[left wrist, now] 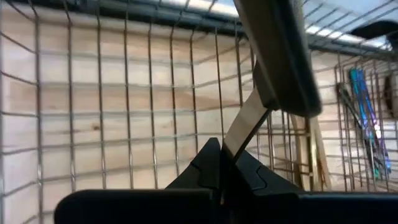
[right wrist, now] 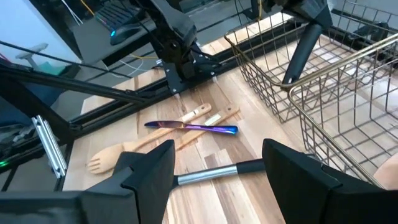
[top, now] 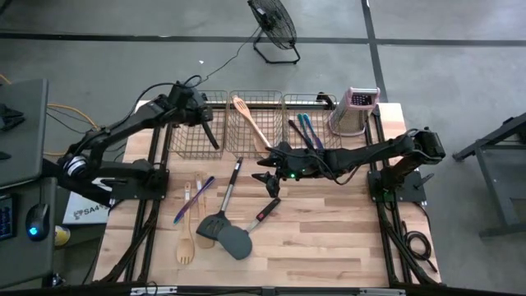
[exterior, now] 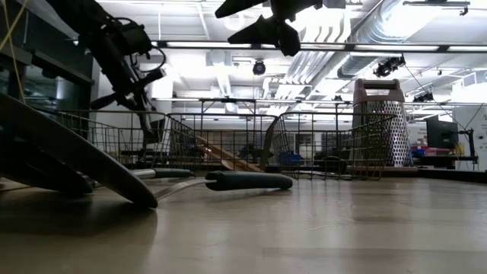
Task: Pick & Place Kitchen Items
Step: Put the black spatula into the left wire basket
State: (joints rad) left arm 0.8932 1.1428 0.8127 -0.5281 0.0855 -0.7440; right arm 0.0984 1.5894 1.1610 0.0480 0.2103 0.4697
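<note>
Holding a long dark tool by its thin metal neck over the left basket, the left hand is pinched shut (stiff, light, maybe slippery), while the right hand hangs wide above the worktop.

Baskets behind utensils (grater beside, right).

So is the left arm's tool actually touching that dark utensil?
Touching: the left wrist view shows the left tool shut on the dark utensil by its metal shank.
</note>
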